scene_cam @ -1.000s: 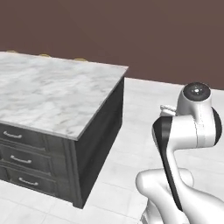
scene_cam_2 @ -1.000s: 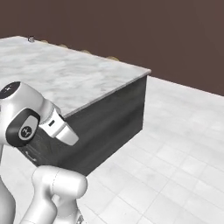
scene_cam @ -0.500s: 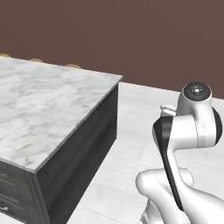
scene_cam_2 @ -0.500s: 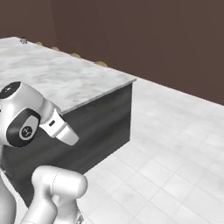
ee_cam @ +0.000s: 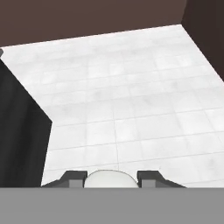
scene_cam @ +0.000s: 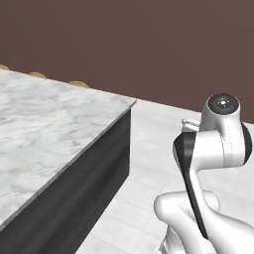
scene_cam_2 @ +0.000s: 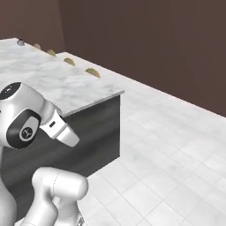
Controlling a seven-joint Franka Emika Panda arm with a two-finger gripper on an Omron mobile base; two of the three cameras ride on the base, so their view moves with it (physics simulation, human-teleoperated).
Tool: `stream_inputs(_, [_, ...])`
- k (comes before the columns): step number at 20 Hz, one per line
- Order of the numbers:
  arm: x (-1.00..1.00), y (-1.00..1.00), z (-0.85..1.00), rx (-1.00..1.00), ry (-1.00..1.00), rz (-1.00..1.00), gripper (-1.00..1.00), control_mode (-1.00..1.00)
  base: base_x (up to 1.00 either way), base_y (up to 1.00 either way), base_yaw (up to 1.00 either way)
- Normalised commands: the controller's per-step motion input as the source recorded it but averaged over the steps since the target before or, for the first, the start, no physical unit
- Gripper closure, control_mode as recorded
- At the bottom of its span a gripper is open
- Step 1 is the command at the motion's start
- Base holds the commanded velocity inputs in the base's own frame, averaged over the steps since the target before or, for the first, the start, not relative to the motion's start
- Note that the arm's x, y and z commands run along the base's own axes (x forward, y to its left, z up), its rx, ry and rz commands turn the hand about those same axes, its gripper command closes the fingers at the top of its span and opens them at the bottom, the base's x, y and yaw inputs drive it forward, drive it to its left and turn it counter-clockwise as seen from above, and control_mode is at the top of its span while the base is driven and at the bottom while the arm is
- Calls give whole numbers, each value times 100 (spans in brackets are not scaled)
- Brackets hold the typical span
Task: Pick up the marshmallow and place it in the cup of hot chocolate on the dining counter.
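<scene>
Kitchen, rendered. Beside me: long island desk (scene_cam: 44, 124), white grey-veined marble top, dark base. Pale tiled floor (ee_cam: 131, 100) all around, dark brown wall (scene_cam: 149, 44) behind. Tan stool tops (scene_cam_2: 92, 72) along desk's far edge.

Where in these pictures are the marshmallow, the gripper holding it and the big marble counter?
marshmallow (ee_cam: 109, 178): hand view, its rounded white top between the fingertips.
gripper (ee_cam: 111, 179): hand view, midway between the two dark tips.
dining counter (scene_cam: 44, 129): left base view, bare marble top.

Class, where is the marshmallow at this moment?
In the hand view the marshmallow sits at the bottom centre, held between the two dark fingers, above the white tiled floor.
</scene>
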Motion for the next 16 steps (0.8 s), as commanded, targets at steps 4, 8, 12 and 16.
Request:
stream_inputs(4, [0, 0, 0, 0, 0, 0, 100, 100, 89, -100, 22])
stream_inputs(8, [0, 0, 0, 0, 0, 0, 100, 100, 73, -100, 22])
stream_inputs(12, [0, 0, 0, 0, 0, 0, 100, 100, 75, -100, 22])
stream_inputs(16, [0, 0, 0, 0, 0, 0, 100, 100, 75, -100, 23])
